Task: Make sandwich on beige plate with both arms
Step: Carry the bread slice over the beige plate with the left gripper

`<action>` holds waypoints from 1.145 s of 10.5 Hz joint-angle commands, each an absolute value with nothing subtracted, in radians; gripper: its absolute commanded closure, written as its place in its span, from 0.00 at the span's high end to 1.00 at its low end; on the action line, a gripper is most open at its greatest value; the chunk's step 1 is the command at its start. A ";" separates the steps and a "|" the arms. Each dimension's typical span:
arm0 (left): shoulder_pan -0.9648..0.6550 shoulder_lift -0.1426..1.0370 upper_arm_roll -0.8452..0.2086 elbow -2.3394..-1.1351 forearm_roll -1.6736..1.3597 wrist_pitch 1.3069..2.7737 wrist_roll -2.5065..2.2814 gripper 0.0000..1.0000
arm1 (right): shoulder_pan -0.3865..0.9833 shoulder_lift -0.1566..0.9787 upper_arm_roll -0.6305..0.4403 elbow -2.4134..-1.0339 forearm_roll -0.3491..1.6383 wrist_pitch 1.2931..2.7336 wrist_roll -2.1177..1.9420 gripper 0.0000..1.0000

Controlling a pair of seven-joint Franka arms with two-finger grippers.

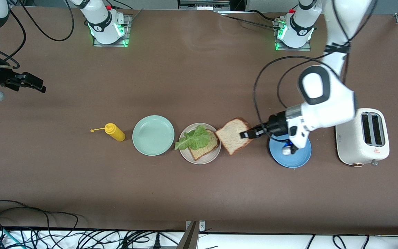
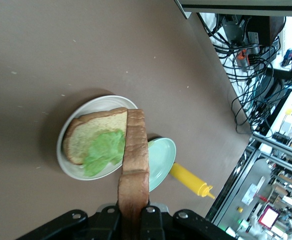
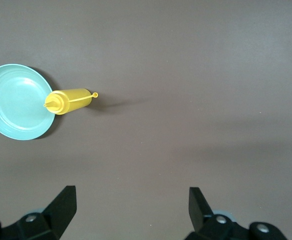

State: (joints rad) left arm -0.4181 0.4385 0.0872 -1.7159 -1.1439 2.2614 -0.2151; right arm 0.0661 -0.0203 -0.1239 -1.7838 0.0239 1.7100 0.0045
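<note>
Beige plate (image 1: 216, 154): on worktop (image 1: 199, 193) between mint-green plate (image 1: 153, 135) and blue plate (image 1: 297, 159); carries bread slice (image 1: 204, 148) topped with lettuce (image 1: 193, 139).
Second bread slice (image 1: 233, 135): pinched by left end effector (image 1: 248, 134), aloft just beside beige plate.
Right end effector (image 1: 39, 85): fingers spread wide, holding nothing, waiting over worktop at right arm's end.

table (image 1: 192, 69): matt brown, smooth covering
beige plate (image 1: 185, 154): pale plastic, smooth, soft sheen
mint-green plate (image 1: 153, 135): glossy smooth plastic
blue plate (image 1: 290, 160): smooth plastic
bread slices (image 1: 231, 136): porous, speckled crumb, rough brown crust
lettuce leaf (image 1: 195, 139): ruffled, matt green
mustard bottle (image 1: 115, 132): smooth yellow plastic
toaster (image 1: 361, 138): cream shell, satin sheen
arms (image 1: 327, 100): glossy white casing, black matt grippers
</note>
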 commanded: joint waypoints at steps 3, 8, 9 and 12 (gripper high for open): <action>-0.552 0.524 0.101 -1.698 -1.368 2.445 -0.212 0.00 | 0.069 -0.029 -0.129 -1.792 0.040 1.704 0.006 1.00; -0.641 0.629 0.101 -1.649 -1.454 2.569 -0.207 0.00 | 0.069 -0.029 -0.129 -1.790 0.040 1.704 0.005 1.00; -0.652 0.635 0.100 -1.632 -1.483 2.575 -0.207 0.00 | 0.069 -0.029 -0.129 -1.790 0.040 1.704 0.005 1.00; -0.653 0.663 0.094 -1.600 -1.511 2.576 -0.206 0.00 | 0.069 -0.028 -0.129 -1.790 0.040 1.704 0.005 1.00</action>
